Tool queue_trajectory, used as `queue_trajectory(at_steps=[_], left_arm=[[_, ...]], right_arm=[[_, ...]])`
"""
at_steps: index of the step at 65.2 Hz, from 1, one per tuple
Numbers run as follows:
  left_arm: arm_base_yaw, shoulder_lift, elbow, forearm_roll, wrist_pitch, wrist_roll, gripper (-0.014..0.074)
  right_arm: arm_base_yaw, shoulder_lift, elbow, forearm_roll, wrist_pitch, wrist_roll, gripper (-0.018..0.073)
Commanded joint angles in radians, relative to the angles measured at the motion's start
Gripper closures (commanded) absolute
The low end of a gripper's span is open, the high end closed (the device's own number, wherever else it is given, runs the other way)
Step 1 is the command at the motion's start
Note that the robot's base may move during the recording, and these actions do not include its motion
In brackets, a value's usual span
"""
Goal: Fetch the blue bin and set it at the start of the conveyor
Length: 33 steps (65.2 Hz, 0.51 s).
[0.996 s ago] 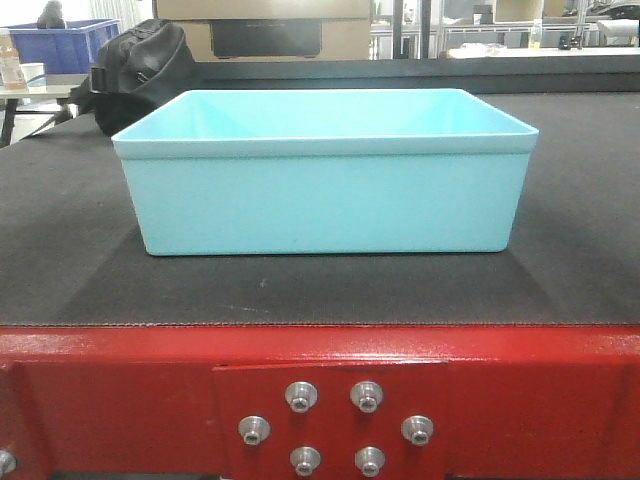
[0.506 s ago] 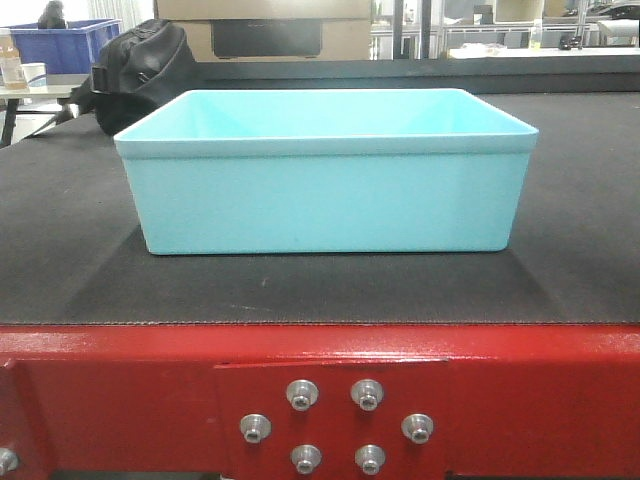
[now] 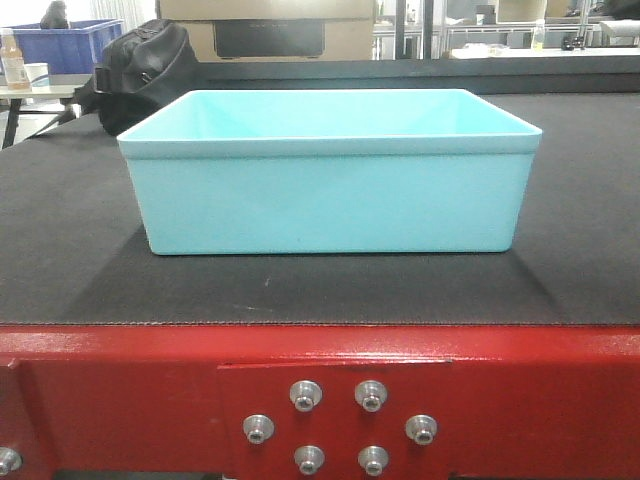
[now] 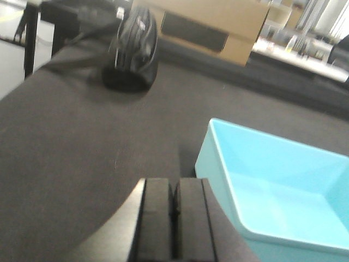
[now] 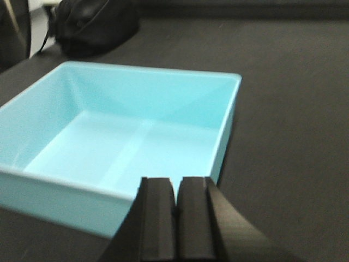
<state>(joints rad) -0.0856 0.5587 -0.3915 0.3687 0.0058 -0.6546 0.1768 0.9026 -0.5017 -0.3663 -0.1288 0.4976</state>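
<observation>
The left wrist view is blurred, cutting off the blue bin (image 4: 272,180) at right.

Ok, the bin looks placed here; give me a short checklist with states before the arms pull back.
1. Blue bin resting flat on the conveyor belt: ok.
2. Bin set back from the red end frame, not overhanging: ok.
3. Left gripper pads together, holding nothing, beside the bin's outer wall: ok.
4. Right gripper pads together, holding nothing, near the bin's rim: ok.
5. Bin interior empty: ok.
6. Black bag on the belt behind the bin, apart from it: ok; whether it blocks belt travel: cannot tell.
</observation>
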Motion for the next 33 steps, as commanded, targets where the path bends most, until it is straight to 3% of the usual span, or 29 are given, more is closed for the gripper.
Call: queue_trajectory(at_steps=[1,6,13,27,33], left_arm=[[0.005,-0.084,0.014,0.014,0.026,0.001,0.0707],[0.005,-0.15,0.017,0.016,0.041,0.001,0.0707],[0.005,-0.222,0.017,0.016,0.044,0.001,0.0707],[0.005,-0.265,0.017,0.019,0.118,0.001,0.0707],[0.005,-0.265,0.017,0.019,0.154,0.001,0.0707]], right_arm=[[-0.075,-0.006,0.003,0.006,-0.142,0.0,0.0726],[-0.168,-0.006,0.003,0.03,-0.221,0.0,0.0726],[-0.237,-0.008,0.003,0.03,-0.186,0.0,0.0726],[-0.237,-0.149,0.003,-0.051,-0.14,0.0,0.0726],[-0.237,-0.279,0.003,-0.051,0.06,0.0,0.0726]])
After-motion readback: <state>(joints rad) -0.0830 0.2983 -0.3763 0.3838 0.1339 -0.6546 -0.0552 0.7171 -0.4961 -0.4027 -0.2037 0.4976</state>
